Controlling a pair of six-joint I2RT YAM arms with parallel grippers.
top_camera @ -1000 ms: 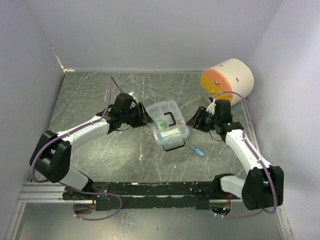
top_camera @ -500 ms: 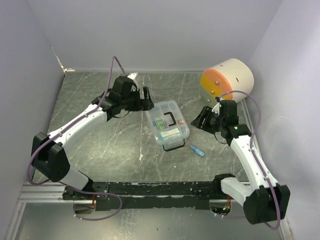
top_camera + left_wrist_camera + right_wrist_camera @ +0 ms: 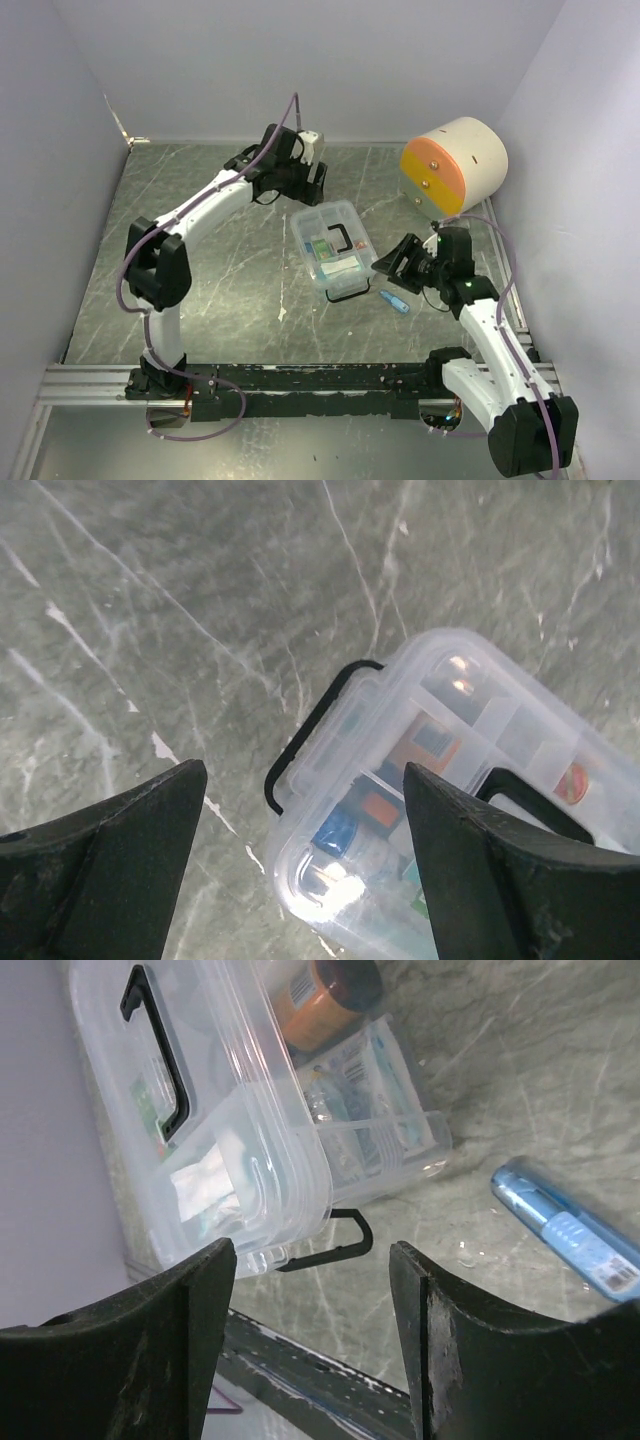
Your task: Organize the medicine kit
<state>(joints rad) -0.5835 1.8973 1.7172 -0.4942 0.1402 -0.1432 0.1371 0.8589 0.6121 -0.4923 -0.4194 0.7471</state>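
Observation:
The medicine kit [image 3: 335, 250] is a clear plastic box in the middle of the table, its lid on, with a black handle [image 3: 343, 240]. My left gripper [image 3: 318, 185] is open and empty, hovering above the kit's far end. In the left wrist view the gripper [image 3: 302, 772] looks down on the kit [image 3: 450, 780] and a black latch [image 3: 300, 735]. My right gripper [image 3: 385, 268] is open and empty at the kit's near right corner. In the right wrist view the gripper [image 3: 310, 1260] frames the kit [image 3: 230, 1110] and its other black latch [image 3: 340, 1242].
A small blue tube [image 3: 395, 301] lies on the table just right of the kit's near end, and also shows in the right wrist view [image 3: 565, 1225]. A large cream cylinder with an orange face [image 3: 455, 163] stands at the back right. Walls close the sides and back.
My left arm has swung from the kit's left side out to its far end. My right gripper has moved slightly nearer, to the kit's near right corner. The kit has not moved.

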